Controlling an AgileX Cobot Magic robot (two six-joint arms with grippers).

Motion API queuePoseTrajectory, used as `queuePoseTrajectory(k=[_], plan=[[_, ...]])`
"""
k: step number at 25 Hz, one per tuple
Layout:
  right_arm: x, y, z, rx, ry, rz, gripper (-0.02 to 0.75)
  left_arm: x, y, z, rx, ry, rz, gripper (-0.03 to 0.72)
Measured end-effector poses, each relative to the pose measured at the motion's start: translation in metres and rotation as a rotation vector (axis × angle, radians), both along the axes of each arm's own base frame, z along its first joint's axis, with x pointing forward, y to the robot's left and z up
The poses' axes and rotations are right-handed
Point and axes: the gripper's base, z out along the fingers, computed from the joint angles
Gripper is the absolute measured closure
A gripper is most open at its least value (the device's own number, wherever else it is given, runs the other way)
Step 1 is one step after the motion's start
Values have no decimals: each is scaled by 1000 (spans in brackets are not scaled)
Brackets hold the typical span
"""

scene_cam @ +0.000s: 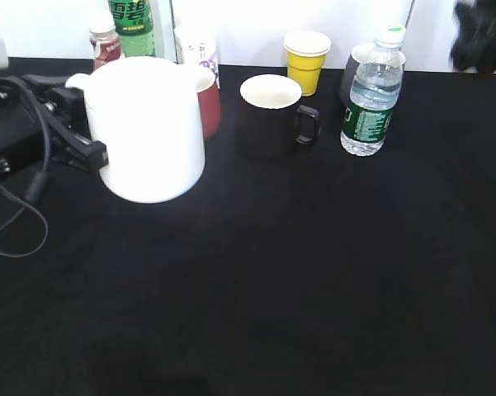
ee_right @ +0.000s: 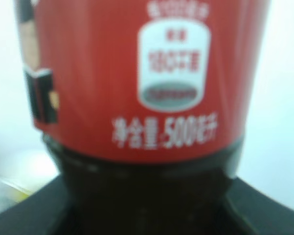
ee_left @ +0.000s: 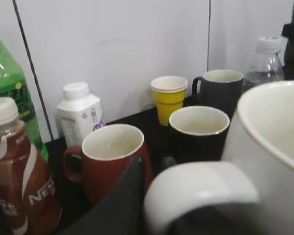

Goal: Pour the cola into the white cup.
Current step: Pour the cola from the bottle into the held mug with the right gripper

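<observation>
The white cup [scene_cam: 148, 132] is a plain white mug at the left, seen large in the exterior view, with its handle [scene_cam: 76, 80] pointing left. My left gripper [scene_cam: 81, 148] is at that handle. In the left wrist view a dark finger [ee_left: 129, 200] lies against the handle loop [ee_left: 200, 188] of the cup [ee_left: 274, 132]. The gripper looks shut on it. The cola [ee_right: 142, 98], dark liquid under a red label, fills the right wrist view, and my right gripper [ee_right: 147, 215] is shut around its lower body. The right gripper is a dark blur at the exterior view's top right [scene_cam: 483, 37]; the bottle does not show there.
Along the back of the black table [scene_cam: 297, 272] stand a red mug [scene_cam: 210, 103], a black mug [scene_cam: 268, 115], a yellow paper cup [scene_cam: 306, 59], a water bottle [scene_cam: 370, 99], a dark mug [scene_cam: 352, 70], a green bottle [scene_cam: 132, 25], a Nestle bottle [scene_cam: 105, 41] and a white container with purple print [scene_cam: 196, 45]. Cables [scene_cam: 21, 190] lie at the left.
</observation>
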Motion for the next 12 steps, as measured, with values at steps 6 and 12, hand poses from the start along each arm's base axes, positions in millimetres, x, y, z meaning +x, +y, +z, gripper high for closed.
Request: queuePoseTrajectory(k=[6,12], plan=[[-46,33,70,-66,23,278,351,-2,-3,0,14,-4,-41,627],[-63,139,48,-205,53,516,351,-6,-7,-1,-4,11,-103,627]])
